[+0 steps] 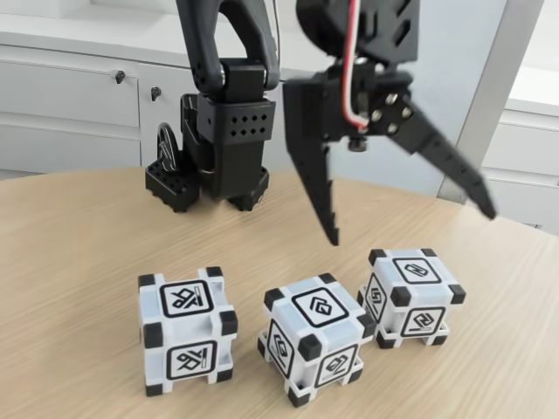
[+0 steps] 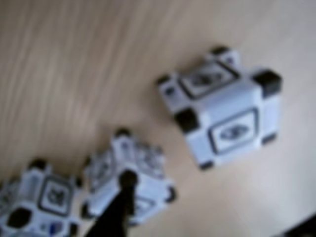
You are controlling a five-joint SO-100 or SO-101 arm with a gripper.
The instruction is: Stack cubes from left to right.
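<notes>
Three white cubes with black corners stand in a row on the wooden table [image 1: 79, 253] in the fixed view: the left cube [image 1: 186, 327], the middle cube [image 1: 316, 347] and the right cube [image 1: 410, 295]. They stand apart, none stacked. My black gripper [image 1: 410, 223] hangs open above and behind the middle and right cubes, touching none and holding nothing. The blurred wrist view looks down on one large cube [image 2: 222, 118] and two smaller-looking cubes [image 2: 133, 165] [image 2: 42, 200] at the lower left. One dark fingertip [image 2: 127, 180] shows in front of the nearer small one.
The arm's black base [image 1: 214, 148] stands at the table's back, behind the left and middle cubes. White cabinets [image 1: 70, 96] line the wall beyond the table's curved far edge. A pale slanted post [image 1: 489, 105] rises at the back right.
</notes>
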